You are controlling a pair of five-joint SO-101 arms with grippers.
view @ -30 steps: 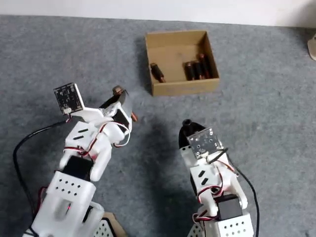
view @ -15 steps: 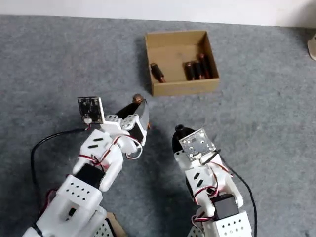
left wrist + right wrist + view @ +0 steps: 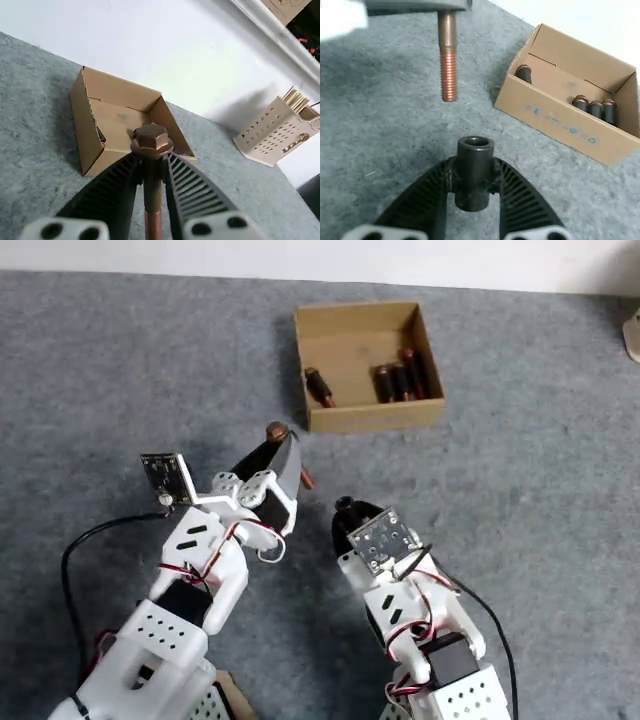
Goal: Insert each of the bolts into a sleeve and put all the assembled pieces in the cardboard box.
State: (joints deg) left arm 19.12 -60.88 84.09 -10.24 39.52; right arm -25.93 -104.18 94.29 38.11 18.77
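**Item 1: cardboard box point(image 3: 375, 417).** It is open-topped and sits on the grey carpet point(image 3: 540, 500). It lies ahead of both pincers and apart from each. I count four assembled pieces inside, each a dark sleeve with a copper-coloured bolt head. One lone piece point(image 3: 318, 386) lies on the side nearer the left pincer. A row of three point(image 3: 400, 380) lies packed side by side, touching, along the far side.

**Item 2: left pincer point(image 3: 285, 447).** It is clamped on a copper bolt point(image 3: 276, 430) just below the hex head. The head stands proud of the fingertips and the threaded end sticks out on the other side. The left arm is stretched forward and raised off the carpet, with the bolt tilted.

**Item 3: right pincer point(image 3: 474, 172).** It is clamped round a dark sleeve point(image 3: 475, 167) at mid-height, with the open bore clear above the fingertips. This arm sits lower and more folded, with its tips just beside the left pincer.

**Item 4: bolt against sleeve.** The threaded tip hangs near the sleeve's mouth, above it and a little off to one side. The two are not touching, and the bolt is not inserted.

**Item 5: background.** A beige perforated holder point(image 3: 272, 135) with sticks in it stands well beyond the left pincer, past the box.
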